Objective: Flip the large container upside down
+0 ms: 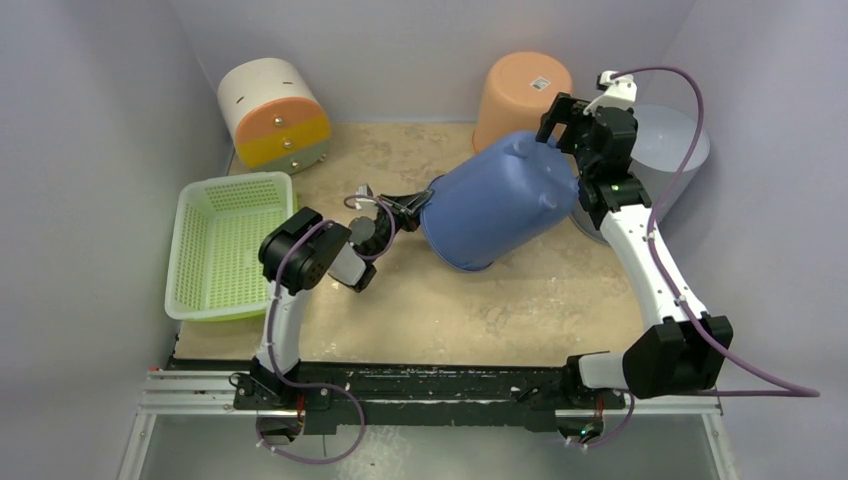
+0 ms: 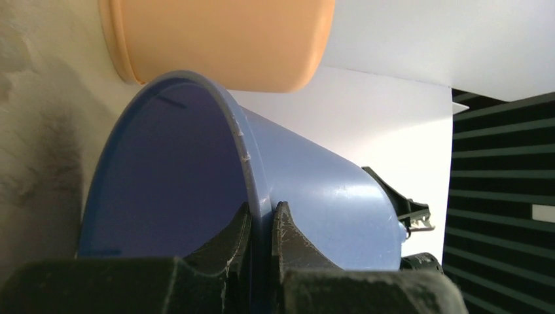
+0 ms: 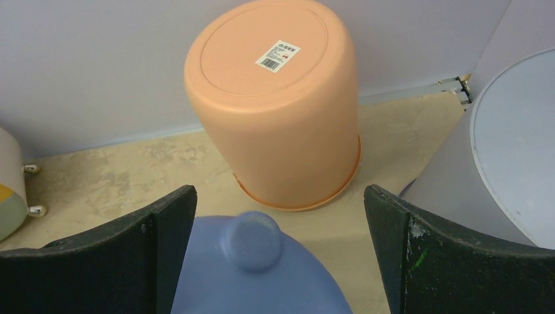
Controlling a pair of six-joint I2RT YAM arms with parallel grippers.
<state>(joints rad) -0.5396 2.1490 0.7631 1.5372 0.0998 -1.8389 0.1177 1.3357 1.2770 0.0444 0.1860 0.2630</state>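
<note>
From above, the large blue plastic tub (image 1: 500, 200) lies tipped on its side between my two grippers. Its open mouth faces my left gripper (image 1: 415, 207) and its base faces my right gripper (image 1: 560, 125). The left one is clamped on the tub's rim; the right one is spread wide at the base end.

From my left wrist, my jaws pinch the tub (image 2: 314, 196) wall at its rim, one finger inside and one outside. Beyond the tub stands an upturned orange plastic bucket (image 2: 222, 39).

From my right wrist, my jaws gape apart, holding nothing. The tub's base (image 3: 262, 288) sits between and below them, a round blue foot (image 3: 252, 239) sticking up in the gap. The orange bucket (image 3: 275, 118) stands just ahead, and a pale grey bin (image 3: 510, 150) is off to the right finger's side.
</note>
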